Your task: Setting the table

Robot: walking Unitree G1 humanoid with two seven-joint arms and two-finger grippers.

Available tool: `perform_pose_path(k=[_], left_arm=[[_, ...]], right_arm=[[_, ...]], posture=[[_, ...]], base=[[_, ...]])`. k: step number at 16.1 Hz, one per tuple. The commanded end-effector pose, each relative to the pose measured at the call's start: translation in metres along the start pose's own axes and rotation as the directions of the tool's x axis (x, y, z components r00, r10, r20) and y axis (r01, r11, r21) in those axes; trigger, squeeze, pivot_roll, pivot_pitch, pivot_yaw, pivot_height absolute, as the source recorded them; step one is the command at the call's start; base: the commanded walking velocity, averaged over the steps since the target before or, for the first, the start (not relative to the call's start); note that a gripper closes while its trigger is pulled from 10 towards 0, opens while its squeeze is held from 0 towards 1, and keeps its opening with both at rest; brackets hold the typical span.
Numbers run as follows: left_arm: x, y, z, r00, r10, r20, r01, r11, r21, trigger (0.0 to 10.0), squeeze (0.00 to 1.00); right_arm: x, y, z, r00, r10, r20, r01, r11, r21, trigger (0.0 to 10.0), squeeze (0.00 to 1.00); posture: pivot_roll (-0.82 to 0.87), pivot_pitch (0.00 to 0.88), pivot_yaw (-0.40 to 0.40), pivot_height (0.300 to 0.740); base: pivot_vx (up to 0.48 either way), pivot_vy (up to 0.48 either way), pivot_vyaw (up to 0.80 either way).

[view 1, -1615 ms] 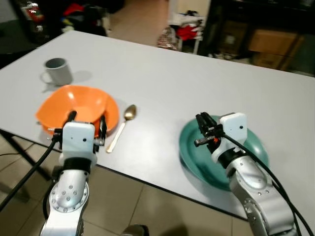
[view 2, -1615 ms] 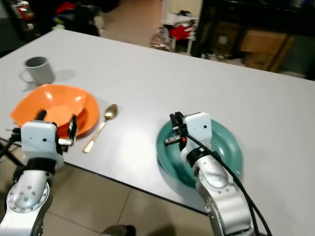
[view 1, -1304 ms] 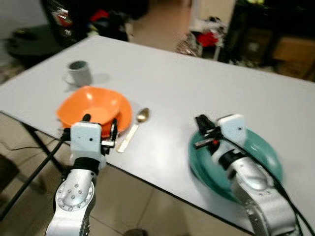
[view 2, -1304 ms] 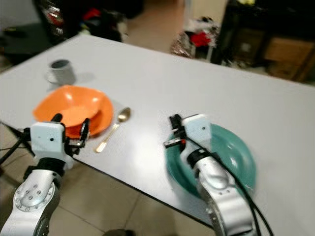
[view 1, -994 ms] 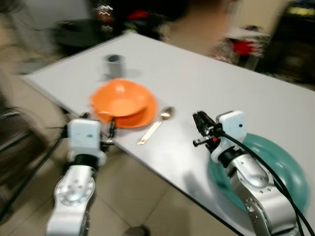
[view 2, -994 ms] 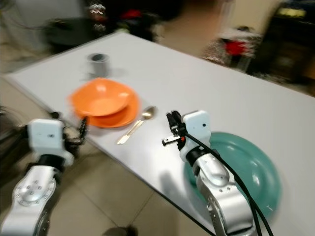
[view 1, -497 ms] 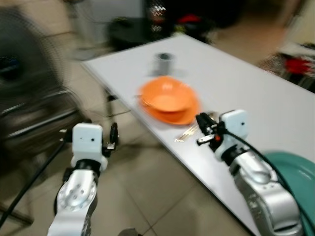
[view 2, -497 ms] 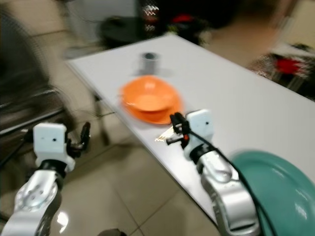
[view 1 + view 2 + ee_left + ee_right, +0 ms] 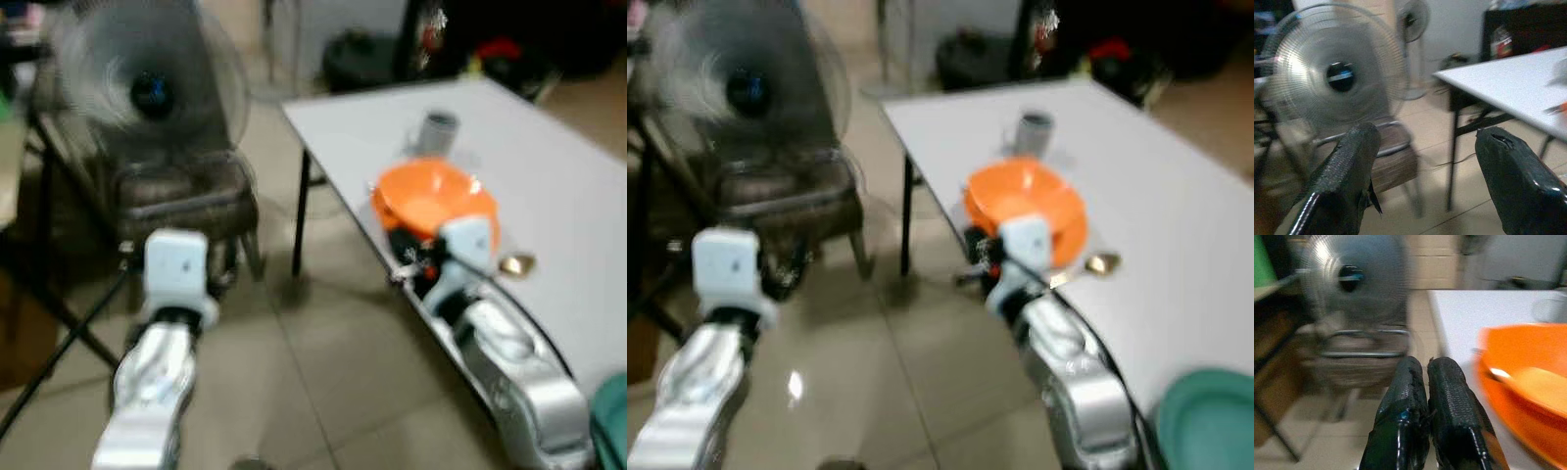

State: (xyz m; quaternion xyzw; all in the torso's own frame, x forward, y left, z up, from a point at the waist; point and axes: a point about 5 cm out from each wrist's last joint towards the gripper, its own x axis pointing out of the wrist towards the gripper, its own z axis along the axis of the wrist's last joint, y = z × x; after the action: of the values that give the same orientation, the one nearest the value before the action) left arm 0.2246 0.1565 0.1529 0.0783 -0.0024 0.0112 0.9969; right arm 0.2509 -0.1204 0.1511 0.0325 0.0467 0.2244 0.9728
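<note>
An orange bowl rests on an orange plate near the corner of the white table. Behind it stands a grey mug, and a gold spoon lies to its right. The rim of a teal plate peeks in at the lower right. My right gripper is shut on nothing and hovers at the table's edge just in front of the bowl. Off to the left of the table, over the floor, my left gripper stands open and empty. Everything is blurred.
A standing fan and a dark chair are to the left of the table, in front of my left arm. Tiled floor lies between them and the table leg. Dark clutter sits beyond the table's far end.
The camera has swung left: the table and dishes slid to the right of the picture, and the fan and chair came into view. Both arms have shifted a little.
</note>
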Motion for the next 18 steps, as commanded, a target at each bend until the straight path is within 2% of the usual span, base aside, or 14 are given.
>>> perform_pose_path(k=[1, 2, 4, 6, 11, 14, 18], left_arm=[[-0.004, -0.004, 0.001, 1.000, -0.006, -0.004, 0.006, 1.000, -0.018, 10.0, 0.00], [-0.008, -0.002, 0.000, 1.000, 0.004, -0.011, -0.005, 0.999, -0.041, 10.0, 0.00], [-0.009, -0.006, 0.002, 0.999, -0.038, -0.003, 0.038, 0.998, -0.044, 10.0, 0.00], [-0.010, -0.005, 0.001, 1.000, -0.021, -0.005, 0.020, 0.998, -0.065, 10.0, 0.00], [-0.009, -0.006, 0.003, 0.999, -0.029, 0.015, 0.030, 0.997, -0.076, 10.0, 0.00], [-0.014, -0.005, -0.003, 1.000, -0.020, -0.006, 0.020, 0.997, -0.077, 10.0, 0.00], [-0.012, -0.004, -0.001, 1.000, -0.022, 0.009, 0.023, 0.997, -0.073, 10.0, 0.00]], right_arm=[[-0.001, 0.001, 0.005, 0.999, 0.042, 0.002, -0.042, 0.999, -0.015, 10.0, 0.00], [-0.001, 0.004, 0.005, 0.997, 0.074, -0.006, -0.075, 0.997, -0.036, 10.0, 0.00], [0.000, 0.002, 0.004, 0.997, 0.076, -0.007, -0.076, 0.996, -0.045, 10.0, 0.00], [0.002, 0.003, 0.002, 0.996, 0.089, -0.016, -0.089, 0.994, -0.059, 10.0, 0.00], [-0.002, 0.005, 0.002, 0.993, 0.116, -0.014, -0.116, 0.991, -0.066, 10.0, 0.00], [-0.003, 0.000, 0.000, 0.994, 0.110, -0.018, -0.111, 0.992, -0.056, 10.0, 0.00], [-0.005, -0.005, -0.001, 0.993, 0.116, -0.024, -0.117, 0.991, -0.070, 10.0, 0.00]], posture=[[0.08, 0.026, -0.056, 0.740], [0.08, 0.019, -0.058, 0.740], [0.09, 0.006, -0.064, 0.740], [0.08, 0.023, -0.053, 0.740], [0.08, 0.011, -0.069, 0.740], [0.08, 0.016, -0.067, 0.740], [0.09, 0.014, -0.088, 0.740]], base=[[0.000, 0.000, 0.80], [0.000, 0.000, 0.80], [0.000, 0.000, 0.80], [0.000, 0.000, 0.80], [0.321, 0.000, 0.80], [0.363, 0.000, 0.80], [0.363, 0.000, 0.80]])
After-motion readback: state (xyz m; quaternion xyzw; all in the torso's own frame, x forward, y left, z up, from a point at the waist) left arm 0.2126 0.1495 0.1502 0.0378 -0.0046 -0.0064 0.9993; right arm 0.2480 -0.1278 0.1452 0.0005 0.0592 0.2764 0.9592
